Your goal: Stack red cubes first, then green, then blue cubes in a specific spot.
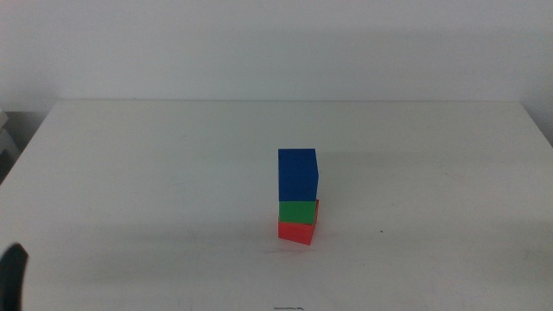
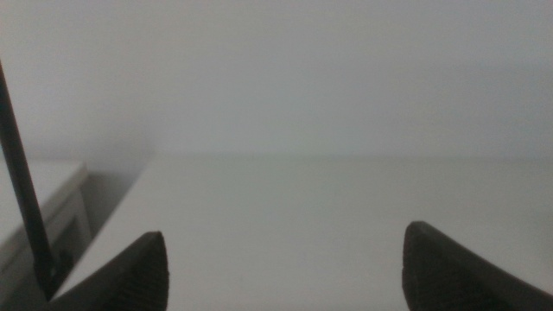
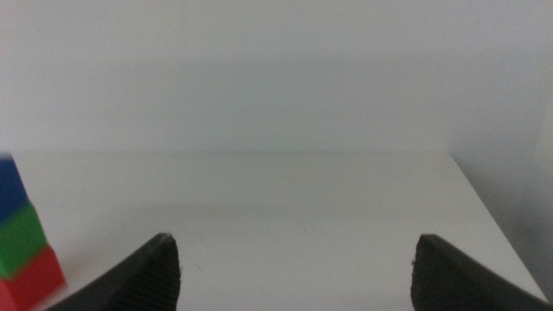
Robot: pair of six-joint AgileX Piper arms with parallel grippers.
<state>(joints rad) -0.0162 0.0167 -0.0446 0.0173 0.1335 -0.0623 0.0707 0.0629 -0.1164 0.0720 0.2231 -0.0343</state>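
Note:
A three-cube tower stands near the table's centre in the middle view: the red cube (image 1: pixel 296 232) at the bottom, the green cube (image 1: pixel 298 212) on it, the blue cube (image 1: pixel 297 175) on top. The right wrist view catches the same tower at the picture's edge, with red (image 3: pixel 33 278), green (image 3: pixel 19 237) and blue (image 3: pixel 10 187). My right gripper (image 3: pixel 294 272) is open, away from the tower, nothing between its jaws. My left gripper (image 2: pixel 283 269) is open too, over bare table; a dark bit of it (image 1: pixel 12 275) shows at the bottom-left corner of the middle view.
The white table (image 1: pixel 173 173) runs back to a pale wall. In the left wrist view its side edge shows, with a white cabinet (image 2: pixel 43 203) beyond and a thin dark cable (image 2: pixel 24 190). Its opposite side edge (image 3: pixel 484 207) appears in the right wrist view.

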